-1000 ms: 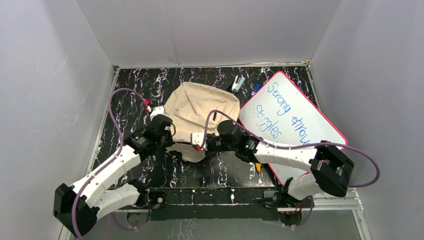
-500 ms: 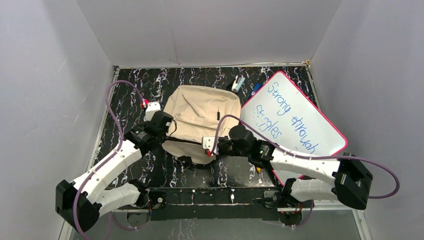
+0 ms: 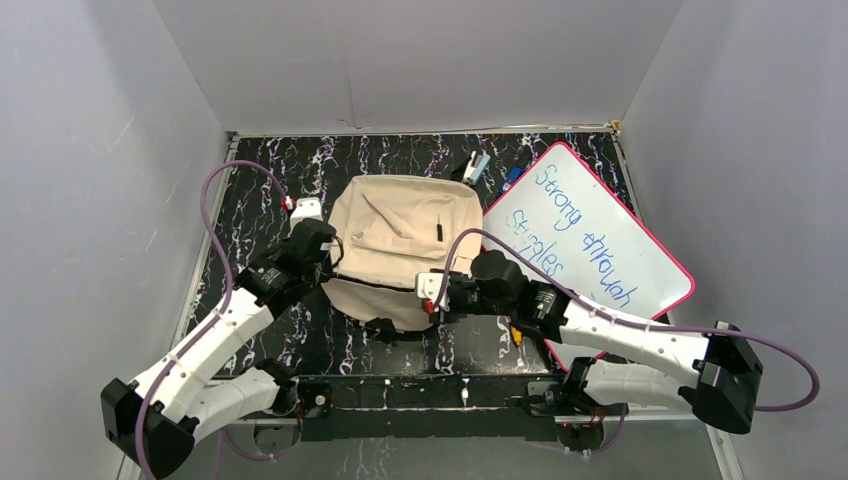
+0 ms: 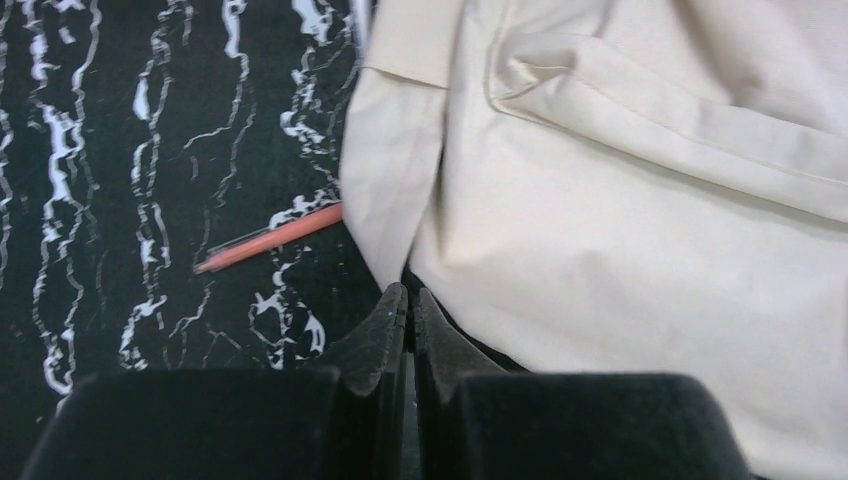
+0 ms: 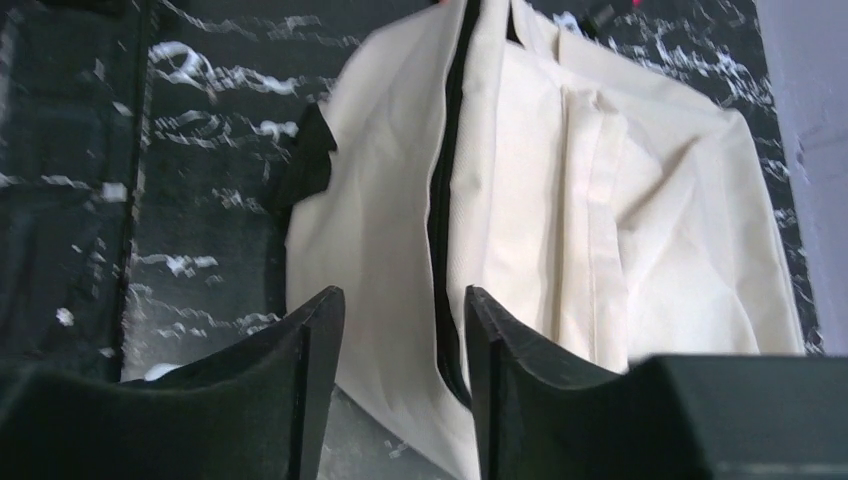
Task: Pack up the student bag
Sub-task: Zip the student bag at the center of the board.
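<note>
The student bag is settling flatter and wider (no longer bunched up), while the right gripper is spreading its jaws, its arm swinging out rightward.

I'm looking at a black table veined with white marbling. Plain pale grey walls box it in on the left, far and right. A metal rail runs along its near edge.
</note>
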Tool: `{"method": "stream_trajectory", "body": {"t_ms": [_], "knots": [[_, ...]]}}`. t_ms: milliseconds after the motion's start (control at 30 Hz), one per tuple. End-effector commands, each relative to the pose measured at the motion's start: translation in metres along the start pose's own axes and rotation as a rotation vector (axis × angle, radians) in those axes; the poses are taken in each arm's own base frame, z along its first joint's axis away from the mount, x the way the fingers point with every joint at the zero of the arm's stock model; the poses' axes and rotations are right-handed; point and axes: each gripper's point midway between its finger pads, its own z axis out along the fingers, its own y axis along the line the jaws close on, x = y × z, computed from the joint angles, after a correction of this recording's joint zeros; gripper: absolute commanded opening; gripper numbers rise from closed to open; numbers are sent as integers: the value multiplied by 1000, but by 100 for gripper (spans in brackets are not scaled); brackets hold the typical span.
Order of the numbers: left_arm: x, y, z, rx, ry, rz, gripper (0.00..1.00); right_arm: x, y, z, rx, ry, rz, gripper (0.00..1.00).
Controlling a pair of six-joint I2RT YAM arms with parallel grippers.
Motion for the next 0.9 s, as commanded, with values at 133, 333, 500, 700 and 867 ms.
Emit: {"method": "stream_trajectory", "body": {"t_ms": [133, 333, 500, 700, 867], "knots": [[-11, -25, -10, 173, -37, -5, 0, -108, -30, 30, -37, -324, 59, 70], [-12, -29, -12, 190, -34, -13, 0, -107, -38, 86, -47, -251, 66, 74], [-14, -30, -14, 199, -38, -16, 0, -103, -37, 123, -37, -227, 94, 71], [-10, -29, -15, 200, -31, -34, 0, -84, -39, 147, 31, -172, 126, 64], [-3, -28, -12, 189, -19, -70, 0, -75, -47, 142, 100, -149, 134, 36]]}}
